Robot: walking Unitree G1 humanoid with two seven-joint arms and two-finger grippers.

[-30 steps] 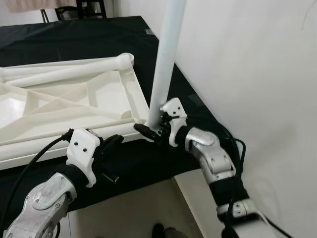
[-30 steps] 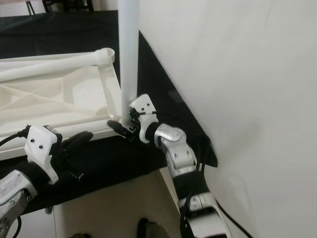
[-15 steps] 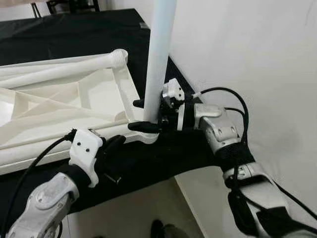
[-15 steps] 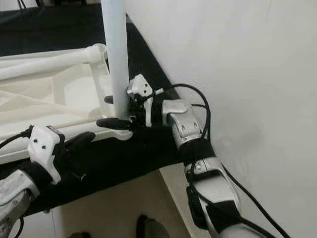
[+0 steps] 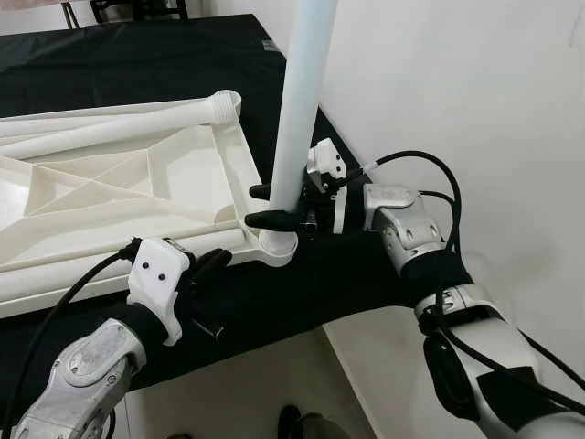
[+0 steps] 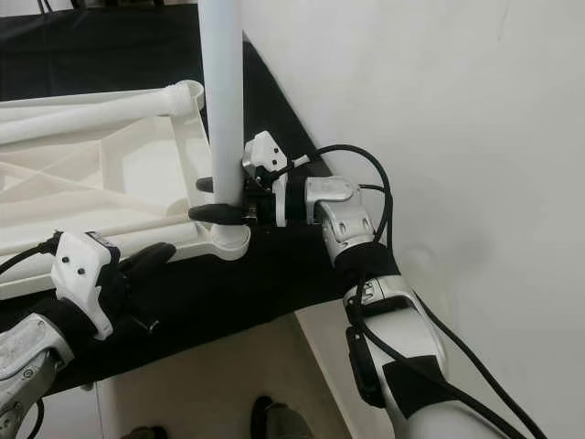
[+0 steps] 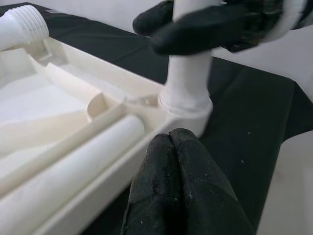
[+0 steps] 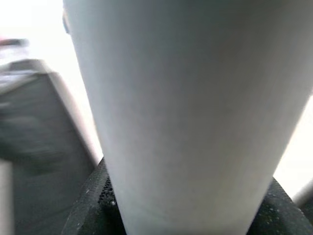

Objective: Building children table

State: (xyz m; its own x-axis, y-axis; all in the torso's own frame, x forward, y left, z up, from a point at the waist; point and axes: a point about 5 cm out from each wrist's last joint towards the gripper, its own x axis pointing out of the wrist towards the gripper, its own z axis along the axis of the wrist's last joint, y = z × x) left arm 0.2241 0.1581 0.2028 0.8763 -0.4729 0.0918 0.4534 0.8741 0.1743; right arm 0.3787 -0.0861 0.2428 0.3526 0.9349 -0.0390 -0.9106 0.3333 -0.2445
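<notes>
Compared with half a second ago, the right claw point(image 5: 267, 205) is sitting slightly higher on the white table leg point(image 5: 302, 101), and the round corner socket point(image 5: 276, 247) under the leg's foot is now showing below the black fingers point(image 5: 271, 219) rather than being covered by them. A second ago the right forearm was coming up from below with the elbow bent low; now it is reaching in from the right at about bench level, the wrist turned so that the fingers are lying flat.

The right claw is clenched around the table leg — one finger in front, the other behind — just above the socket. The leg is standing nearly upright, leaning a little to the right at its top, with its foot seated in that corner of the white tabletop point(image 5: 137, 187). The tabletop is lying upside down, ribs upward, on the black-covered bench point(image 5: 137, 64). Another white leg point(image 5: 110, 128) is lying along its far edge, its threaded end point(image 5: 225, 101) at the far corner.

The left claw point(image 7: 171, 142) is pressed together and holding nothing, its tips pointing at the tabletop's near edge close to the socket. The left arm is bent, forearm angling up from the lower left.
</notes>
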